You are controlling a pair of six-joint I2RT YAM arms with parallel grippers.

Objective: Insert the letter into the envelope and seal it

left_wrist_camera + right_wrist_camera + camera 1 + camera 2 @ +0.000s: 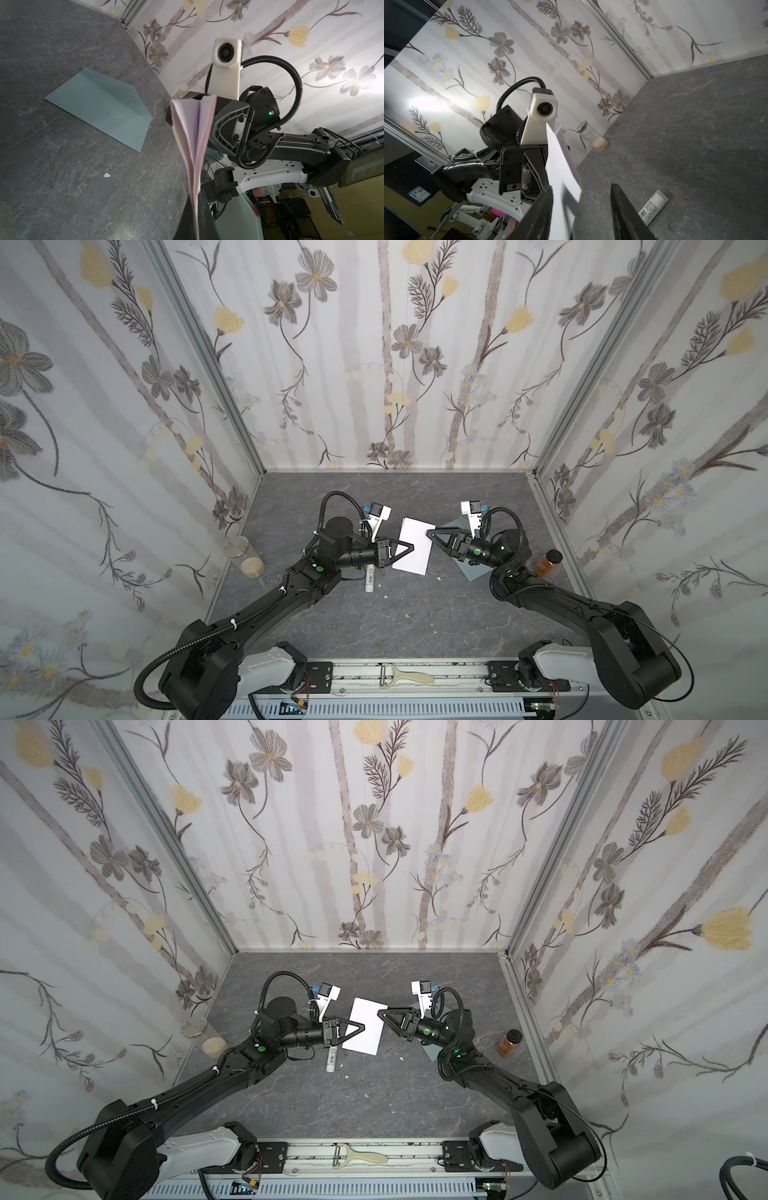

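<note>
White letter (415, 560) aloft: left tool (410, 547) reaches inward pinching it, right tool (429, 533) opposite gapes around its corner

Folded letter (413, 545), plain white side up, pale pink layers fanning open along one edge in the left wrist view; held in the air, tilted, just right of the glue stick (370, 578); dusty blue-grey envelope (99, 108), creased across, lying flat farther right of the glue stick, beyond the letter.

Matte black arms (266, 605) with white base links (270, 664), ribbed cable conduits (299, 89), green status lights (319, 568) and white camera housings (381, 514) end in the left gripper (412, 546) and right gripper (428, 533), both black ribbed triangles
</note>
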